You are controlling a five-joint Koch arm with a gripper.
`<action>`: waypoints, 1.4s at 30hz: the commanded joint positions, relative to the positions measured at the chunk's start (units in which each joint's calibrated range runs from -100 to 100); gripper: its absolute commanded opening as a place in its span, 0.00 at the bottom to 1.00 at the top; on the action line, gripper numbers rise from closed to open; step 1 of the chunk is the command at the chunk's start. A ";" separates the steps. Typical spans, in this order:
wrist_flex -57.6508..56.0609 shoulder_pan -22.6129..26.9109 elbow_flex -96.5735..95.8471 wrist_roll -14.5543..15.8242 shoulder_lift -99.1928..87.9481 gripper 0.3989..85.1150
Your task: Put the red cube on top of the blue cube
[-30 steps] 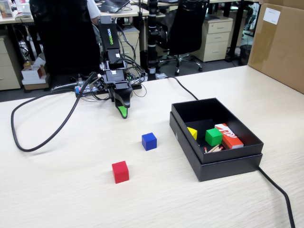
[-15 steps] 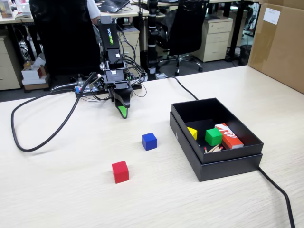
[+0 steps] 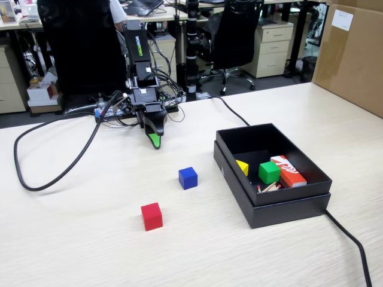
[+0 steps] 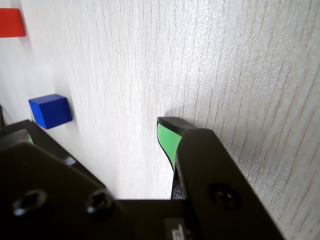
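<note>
The red cube (image 3: 151,216) sits on the pale wooden table near the front. The blue cube (image 3: 188,177) sits a little behind it and to its right, apart from it. My gripper (image 3: 154,142) hangs tip-down close to the table, behind and left of the blue cube, well away from both cubes. In the wrist view the gripper (image 4: 95,132) shows two green-padded jaws with bare table between them, open and empty. There the blue cube (image 4: 50,110) lies at the left edge and the red cube (image 4: 11,22) in the top left corner.
An open black box (image 3: 272,197) stands at the right, holding a yellow piece (image 3: 242,167), a green cube (image 3: 268,172) and a red-orange and white carton (image 3: 288,170). A black cable (image 3: 36,179) loops at the left. A cardboard box (image 3: 353,54) stands at the far right.
</note>
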 commanded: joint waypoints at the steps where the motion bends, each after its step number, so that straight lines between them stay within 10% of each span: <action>1: -1.02 0.00 -2.51 0.00 0.07 0.58; 42: -5.68 -0.34 9.54 -1.12 1.33 0.55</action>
